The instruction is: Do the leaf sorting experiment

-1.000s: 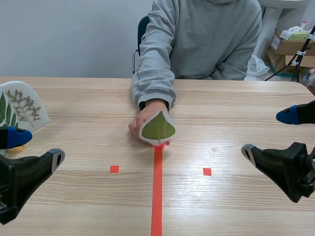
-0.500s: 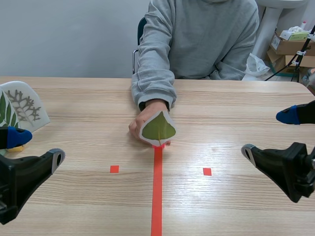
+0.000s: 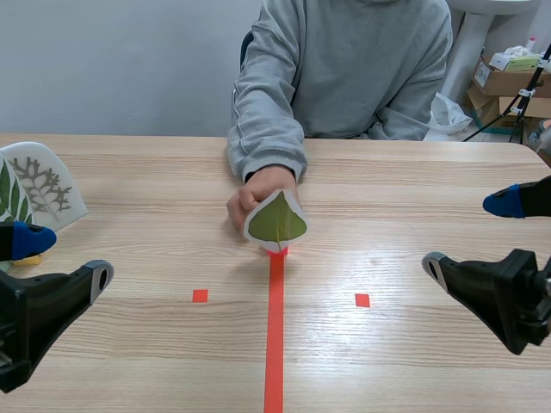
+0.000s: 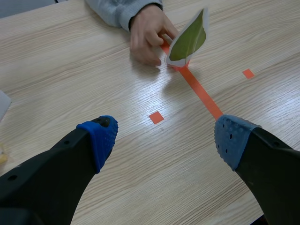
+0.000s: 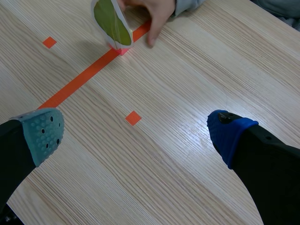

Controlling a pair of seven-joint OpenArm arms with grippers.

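Observation:
A person's hand [image 3: 254, 194] is letting go of a green leaf card [image 3: 275, 221] that stands upright on a small red base partway along the orange tape line [image 3: 275, 327]; the leaf card [image 4: 188, 40] also shows ahead of my left fingers, and the leaf card [image 5: 112, 22] ahead of my right ones. My left gripper [image 3: 60, 256] waits open near the table's left front edge. At the right front edge my right gripper [image 3: 473, 234] is open too. Neither holds anything.
Two more leaf cards [image 3: 34, 185] stand at the far left of the table. Small orange squares [image 3: 200, 296] [image 3: 362, 300] mark the wood on either side of the line. The person sits across the table; boxes [image 3: 508, 82] lie behind at the right.
The person's hand has drawn back a little from the card and lifted slightly; the card stands a bit more upright. Both arms are unmoved.

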